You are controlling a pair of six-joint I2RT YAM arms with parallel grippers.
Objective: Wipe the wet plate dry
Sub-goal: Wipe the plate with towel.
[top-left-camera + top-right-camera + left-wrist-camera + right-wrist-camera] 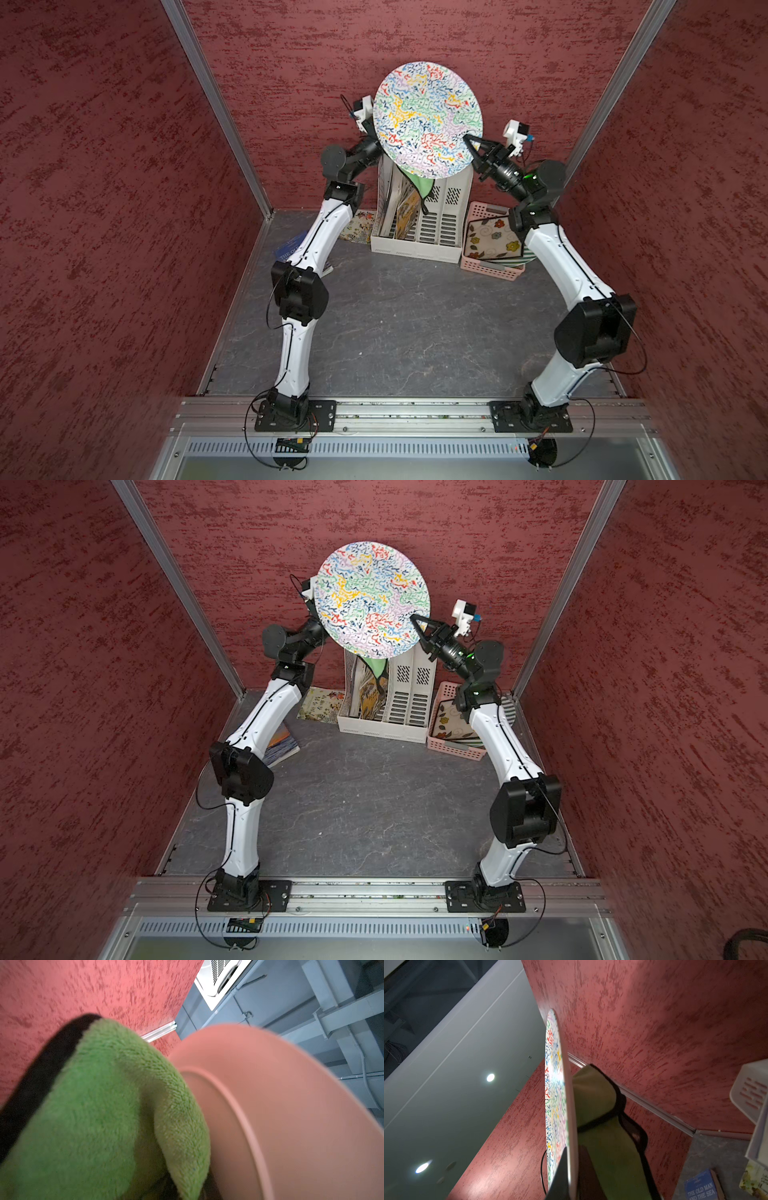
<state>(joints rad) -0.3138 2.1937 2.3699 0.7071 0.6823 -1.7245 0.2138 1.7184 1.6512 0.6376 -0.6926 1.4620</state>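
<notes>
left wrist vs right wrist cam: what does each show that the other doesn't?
Left wrist only: the plain underside of the plate with its foot ring, and the pile of the green cloth close up. Right wrist only: the plate's patterned face seen nearly edge-on, the right gripper clamped on its rim, a blue book and a corner of the white file rack. Both: plate, cloth at its back side, red wall.

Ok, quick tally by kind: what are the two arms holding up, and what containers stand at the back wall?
Patterned plate: 1
Green cloth: 1
White file rack: 1
Pink basket: 1
Total: 4
</notes>
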